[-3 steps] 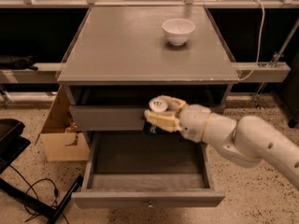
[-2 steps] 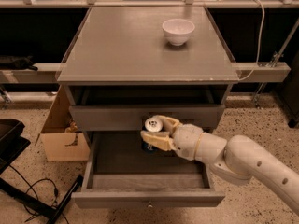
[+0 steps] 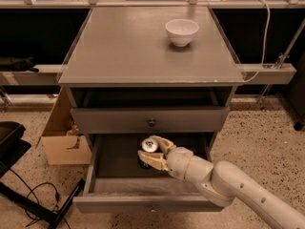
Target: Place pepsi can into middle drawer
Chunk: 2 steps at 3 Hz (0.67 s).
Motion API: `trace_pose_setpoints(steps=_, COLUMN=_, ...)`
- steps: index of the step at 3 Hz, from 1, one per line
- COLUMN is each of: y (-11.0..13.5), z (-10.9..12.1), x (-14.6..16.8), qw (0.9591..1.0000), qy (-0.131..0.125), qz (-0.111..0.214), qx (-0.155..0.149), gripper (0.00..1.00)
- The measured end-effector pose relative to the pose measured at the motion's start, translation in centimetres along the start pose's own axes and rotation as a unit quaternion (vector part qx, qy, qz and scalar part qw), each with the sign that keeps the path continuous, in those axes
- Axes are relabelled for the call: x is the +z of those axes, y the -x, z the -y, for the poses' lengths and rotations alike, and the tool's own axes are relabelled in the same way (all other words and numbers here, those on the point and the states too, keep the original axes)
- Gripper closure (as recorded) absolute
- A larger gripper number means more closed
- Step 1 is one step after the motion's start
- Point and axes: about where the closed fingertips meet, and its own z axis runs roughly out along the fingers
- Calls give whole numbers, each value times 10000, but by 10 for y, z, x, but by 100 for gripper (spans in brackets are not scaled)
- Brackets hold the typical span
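Now the grey cabinet (image 3: 119, 46) fills the view, its upper drawer front (image 3: 109, 120) closed, and below it the middle drawer (image 3: 107, 163) is pulled wide open. The pale arm (image 3: 238, 187) reaches in from the lower right, lower than a second ago, when it was level with the upper drawer front. A cardboard box (image 3: 64, 144) sits on the floor to the left, and the white bowl (image 3: 181, 31) stays put at the back right of the cabinet top. The gripper (image 3: 150, 150) has dropped into the open drawer, near its back, fingers clamped on the pepsi can (image 3: 148, 145), silver top up. Whether the can touches the drawer floor, I can't tell.
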Motion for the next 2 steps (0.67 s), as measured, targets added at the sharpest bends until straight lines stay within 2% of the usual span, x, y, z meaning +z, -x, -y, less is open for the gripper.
trace_pose_setpoints(steps=1, y=0, z=0, x=0, qw=10000, qy=0, qz=0, qx=0, gripper=100)
trace_pose_setpoints(steps=2, y=-46, z=-7, x=29, qw=9990, qy=374, qz=-248, qx=67, gripper=100)
